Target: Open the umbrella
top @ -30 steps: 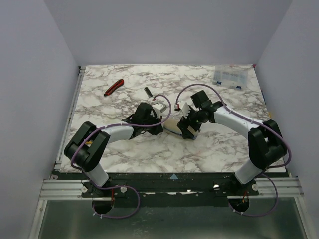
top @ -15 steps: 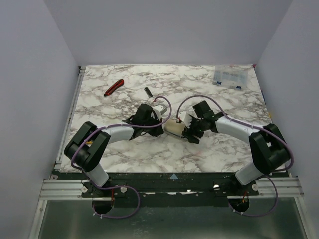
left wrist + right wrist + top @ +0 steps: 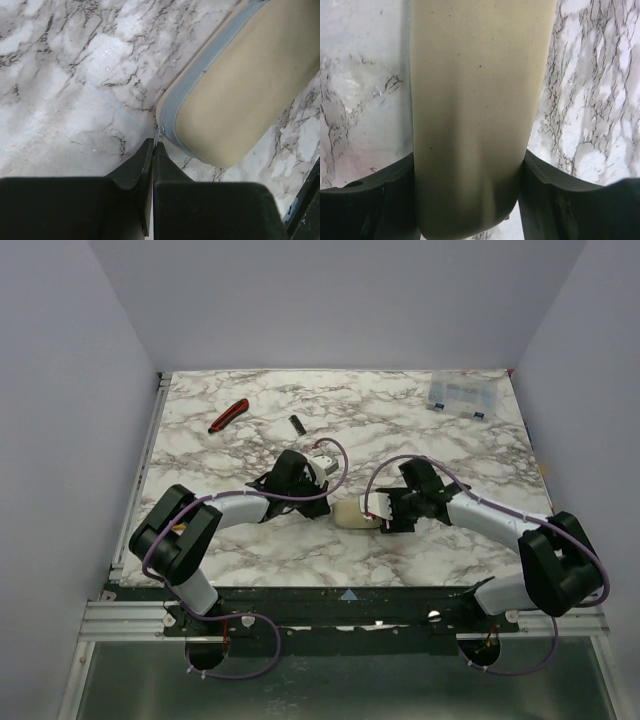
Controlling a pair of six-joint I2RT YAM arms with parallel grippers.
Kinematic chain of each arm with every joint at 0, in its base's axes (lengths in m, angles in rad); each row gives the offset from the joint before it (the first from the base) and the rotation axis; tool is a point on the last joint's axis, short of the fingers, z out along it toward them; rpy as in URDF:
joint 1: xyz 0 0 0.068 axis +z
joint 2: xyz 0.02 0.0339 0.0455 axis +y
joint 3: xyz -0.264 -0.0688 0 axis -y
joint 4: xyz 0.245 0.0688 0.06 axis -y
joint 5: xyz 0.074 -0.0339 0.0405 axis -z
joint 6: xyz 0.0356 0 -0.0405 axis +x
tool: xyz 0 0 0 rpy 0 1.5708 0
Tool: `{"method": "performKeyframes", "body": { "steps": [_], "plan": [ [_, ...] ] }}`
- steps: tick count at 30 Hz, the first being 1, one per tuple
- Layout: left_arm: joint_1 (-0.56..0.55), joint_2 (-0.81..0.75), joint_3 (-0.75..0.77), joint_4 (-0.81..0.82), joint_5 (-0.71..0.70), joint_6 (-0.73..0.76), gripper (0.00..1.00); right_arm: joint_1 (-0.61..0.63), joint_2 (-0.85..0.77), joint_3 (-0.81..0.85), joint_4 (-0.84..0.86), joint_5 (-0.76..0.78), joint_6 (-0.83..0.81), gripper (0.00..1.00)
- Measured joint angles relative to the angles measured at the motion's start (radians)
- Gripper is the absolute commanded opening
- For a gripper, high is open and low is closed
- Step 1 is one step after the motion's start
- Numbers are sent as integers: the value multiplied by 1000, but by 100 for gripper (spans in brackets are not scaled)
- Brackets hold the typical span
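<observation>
The umbrella case [image 3: 352, 516] lies flat on the marble tabletop [image 3: 440, 430], a little nearer the arms than the middle, with its long axis running roughly left to right between the two arms. Each arm has one end. The right pincer [image 3: 470, 170] straddles the right end, its fingers [image 3: 395, 190] pressed against both long sides and denting the cloth. The left pincer [image 3: 154, 145] sits at the rounded left end with its tips squeezed together, apparently on the tiny zip tab [image 3: 159, 132], though that is too small to be sure. The case is a plump cream cloth pouch edged with a grey zip band [image 3: 200, 60]. It is zipped shut, and no part of the umbrella itself shows.
</observation>
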Motion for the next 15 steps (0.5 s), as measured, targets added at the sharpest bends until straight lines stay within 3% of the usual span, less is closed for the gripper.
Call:
{"method": "performKeyframes", "body": {
  "steps": [15],
  "plan": [
    [-27, -19, -33, -23, 75, 44, 0, -13, -36, -57, 56, -50, -407, 54]
  ]
}}
